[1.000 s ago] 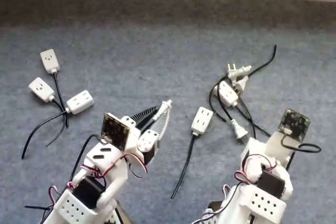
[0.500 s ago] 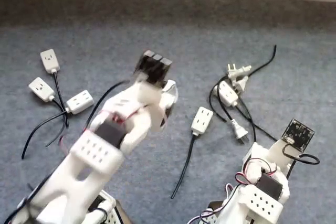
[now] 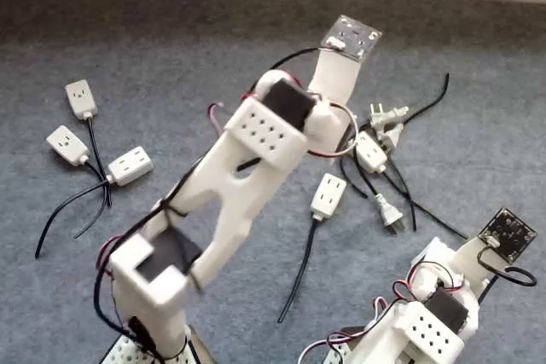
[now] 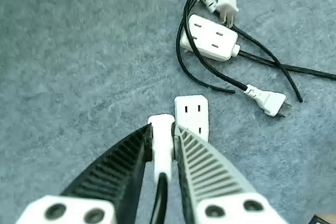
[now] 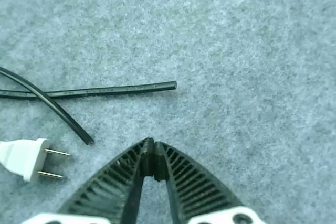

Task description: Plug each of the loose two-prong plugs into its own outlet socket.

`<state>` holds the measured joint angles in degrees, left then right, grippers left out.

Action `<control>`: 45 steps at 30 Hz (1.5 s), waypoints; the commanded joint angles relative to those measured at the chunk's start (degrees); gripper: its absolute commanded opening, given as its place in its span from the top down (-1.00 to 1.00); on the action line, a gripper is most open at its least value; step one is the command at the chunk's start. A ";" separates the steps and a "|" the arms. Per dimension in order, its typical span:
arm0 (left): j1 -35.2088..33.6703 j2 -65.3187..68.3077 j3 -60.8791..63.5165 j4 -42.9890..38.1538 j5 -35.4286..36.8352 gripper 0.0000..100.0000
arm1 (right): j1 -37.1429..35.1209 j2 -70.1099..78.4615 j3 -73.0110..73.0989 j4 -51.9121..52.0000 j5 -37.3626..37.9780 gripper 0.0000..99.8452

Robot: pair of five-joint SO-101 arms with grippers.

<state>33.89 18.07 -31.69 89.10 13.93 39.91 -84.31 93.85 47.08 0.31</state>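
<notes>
Plug (image 4: 161, 153) sits pinched in the left gripper (image 4: 163, 128), close to a single socket (image 4: 192, 115) on the carpet (image 4: 79, 51). Tangled cords (image 4: 210, 69), another socket (image 4: 210, 38) and a loose plug (image 4: 268, 99) lie beyond. The right gripper (image 5: 154, 157) is pressed together, empty, near a second loose plug (image 5: 22, 159).

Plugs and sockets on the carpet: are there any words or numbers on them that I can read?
No words or numbers can be read.
Sockets, such as the nearest socket: only slots.
Plug: plain white.
White piece in the left gripper: no print.
Small board on an arm's wrist: any marks too small to read.
</notes>
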 commanded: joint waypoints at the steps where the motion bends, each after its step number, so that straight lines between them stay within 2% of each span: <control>1: 0.57 7.43 -13.05 6.77 6.24 0.99 | 0.57 -0.57 -0.04 -1.36 -0.35 0.99; 7: 0.75 13.32 -25.01 11.16 22.15 0.99 | 0.13 -0.57 -0.04 -1.45 -0.26 0.99; 10: 0.40 13.32 -26.33 11.25 26.20 0.99 | 0.04 -0.57 -0.04 -1.80 -0.26 0.99; 16: 1.45 13.67 -25.63 11.34 26.90 0.99 | 0.04 -0.57 0.04 -2.77 -0.26 0.99; 20: 1.45 13.41 -18.86 11.34 38.33 0.99 | 0.04 -0.57 0.04 -2.77 -0.26 0.99; 22: 1.45 13.41 -15.87 11.34 41.76 0.99 | 0.04 -0.57 0.13 -2.77 -0.26 0.99; 25: 0.22 13.23 -15.08 11.34 34.99 0.99 | -0.04 -0.57 0.13 -2.77 -0.26 0.99; 32: -12.09 3.21 -15.08 11.43 7.30 0.99 | -4.09 -0.57 0.04 -2.68 -0.53 0.99; 35: -19.12 -4.35 -9.63 11.43 3.96 0.99 | -6.99 -0.66 -1.01 -2.95 -0.35 0.99; 38: -23.87 -12.26 0.84 11.34 1.67 0.99 | -10.77 -0.57 -6.20 -2.77 -0.35 0.96; 43: -27.65 -24.92 18.68 10.73 -3.08 0.99 | -21.49 -0.13 -14.37 -2.68 -0.35 0.65; 45: -29.23 -30.02 24.66 8.44 -5.36 0.99 | -26.86 -0.04 -17.54 -2.59 -0.44 0.60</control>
<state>6.90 -3.47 -14.02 99.91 11.47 22.33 -84.40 84.35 45.49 0.31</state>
